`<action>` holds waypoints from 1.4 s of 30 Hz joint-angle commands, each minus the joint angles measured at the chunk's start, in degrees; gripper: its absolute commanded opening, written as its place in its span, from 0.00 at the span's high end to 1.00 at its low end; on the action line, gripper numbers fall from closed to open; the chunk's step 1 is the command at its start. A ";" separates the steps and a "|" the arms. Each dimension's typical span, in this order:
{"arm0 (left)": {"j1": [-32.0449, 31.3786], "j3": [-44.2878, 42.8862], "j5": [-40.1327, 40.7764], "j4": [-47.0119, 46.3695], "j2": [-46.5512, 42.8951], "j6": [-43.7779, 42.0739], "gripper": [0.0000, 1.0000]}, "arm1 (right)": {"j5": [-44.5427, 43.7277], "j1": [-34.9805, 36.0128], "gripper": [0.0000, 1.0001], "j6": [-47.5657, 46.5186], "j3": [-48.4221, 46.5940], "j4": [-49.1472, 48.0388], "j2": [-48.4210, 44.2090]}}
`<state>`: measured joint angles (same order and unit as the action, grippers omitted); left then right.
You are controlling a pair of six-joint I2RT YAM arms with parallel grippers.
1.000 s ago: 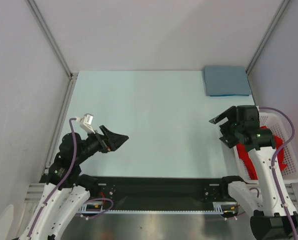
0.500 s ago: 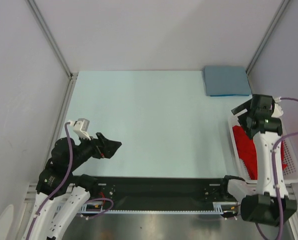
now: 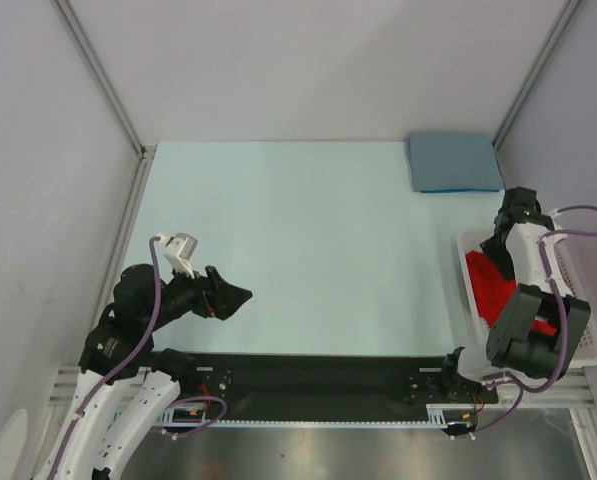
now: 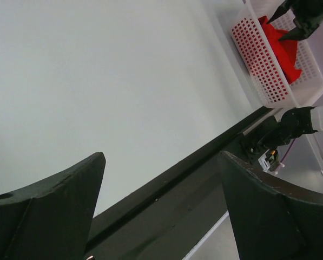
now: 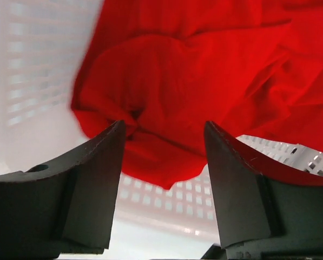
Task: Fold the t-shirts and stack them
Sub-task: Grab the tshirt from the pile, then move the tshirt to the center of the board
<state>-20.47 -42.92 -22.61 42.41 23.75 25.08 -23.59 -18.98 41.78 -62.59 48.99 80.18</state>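
Red t-shirt (image 5: 204, 70) lay crumpled in the white basket (image 4: 253, 59) at the right edge of the desk (image 3: 298, 220), directly beneath the right gripper (image 5: 164, 127), whose jaws stood spread just above the cloth (the left gripper (image 4: 162, 157), also spread, hung well apart across the desk).

Looking down from above, we find a table (image 3: 298, 230) closed in by walls (image 3: 308, 70) on its left, right and far sides. A folded shirt (image 3: 455, 161) lies flat in the table's far right corner. Nearer to us, along the right edge, stands a basket (image 4: 253, 59) with a loose shirt (image 3: 486, 285) inside it. The right gripper (image 5: 164, 127) hangs over the basket's far end, just above that shirt. The left gripper (image 3: 240, 297) sits above the near left part of the table, well apart from the basket and both shirts.
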 commanded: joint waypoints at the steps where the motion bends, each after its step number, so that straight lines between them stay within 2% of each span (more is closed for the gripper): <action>1: 0.43 -0.15 -0.52 -1.12 1.73 -0.91 0.08 | -3.12 -0.26 0.35 4.01 3.87 -1.17 3.39; 7: 0.34 -0.68 0.55 0.91 3.59 -0.38 0.08 | -4.62 -3.60 0.35 2.43 8.09 -9.61 8.49; 8: 0.34 -0.68 0.55 0.92 3.41 -0.30 0.08 | -4.97 -4.65 0.40 2.34 8.01 -10.49 9.72; 9: 0.34 -0.76 0.72 1.00 3.06 -0.21 0.09 | -5.14 -5.09 0.51 2.34 7.83 -10.58 10.25; 10: 0.34 -0.85 0.90 0.83 2.97 -0.29 0.11 | -5.67 -5.36 0.75 2.52 7.48 -10.41 10.34; 11: 0.34 -1.11 1.25 0.65 2.71 -0.21 0.13 | -7.07 -5.71 0.83 2.87 6.78 -8.76 10.26; 13: 0.34 -1.99 1.87 0.13 2.71 0.05 0.17 | -8.57 -5.80 0.95 2.35 5.29 -7.08 8.07; 15: 0.34 -2.70 1.61 -1.98 3.58 0.84 0.19 | -10.76 -5.72 1.00 1.12 1.17 -3.92 3.78; 17: 0.34 -3.75 1.78 -2.95 4.64 1.02 0.21 | -12.79 -5.71 1.00 1.55 -4.26 -0.24 0.08; 20: 0.34 -4.80 3.10 -3.21 6.39 0.85 0.20 | -12.62 -3.96 1.00 2.16 -10.86 0.23 -6.17; 23: 0.34 -5.77 0.48 -4.09 7.98 1.20 0.17 | -11.48 0.95 1.00 1.73 -16.49 0.31 -8.81; 27: 0.34 -6.30 -2.70 -5.59 9.03 2.34 0.15 | -13.05 16.31 1.00 -0.81 -26.59 -2.31 -9.34; 28: 0.34 -6.39 -2.88 -5.33 9.12 2.52 0.14 | -13.58 24.44 1.00 -1.95 -27.84 -3.71 -9.26; 30: 0.34 -7.35 -2.00 -4.19 9.30 3.39 0.14 | -15.42 32.65 1.00 -6.85 -29.86 -8.72 -8.82; 31: 0.34 -7.71 -1.74 -3.22 9.30 3.57 0.14 | -17.95 41.74 1.00 -8.97 -31.44 -10.48 -8.47; 33: 0.43 -9.02 -2.09 -2.34 8.86 3.84 0.14 | -19.82 49.79 0.99 -11.71 -32.51 -13.48 -7.06; 36: 0.52 -11.31 -0.69 -0.58 7.64 3.75 0.15 | -14.74 60.44 0.91 -12.42 -31.55 -14.28 -4.34; 38: 0.52 -13.67 0.98 1.96 7.45 3.83 0.15 | -11.40 67.63 0.79 -13.65 -27.44 -14.62 -3.19; 39: 0.52 -14.56 2.82 3.10 7.37 3.84 0.14 | -9.56 69.15 0.73 -13.39 -25.41 -14.45 -2.67; 40: 0.52 -15.26 3.97 5.20 7.19 3.84 0.13 | -5.28 70.65 0.61 -12.17 -23.65 -13.67 -2.66; 42: 0.52 -16.85 7.56 6.97 6.84 4.71 0.00 | -0.43 72.50 0.46 -10.67 -16.71 -12.95 -3.97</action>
<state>-20.43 -56.18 -20.62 45.17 31.27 28.42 -31.53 50.74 31.00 -85.49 35.57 77.10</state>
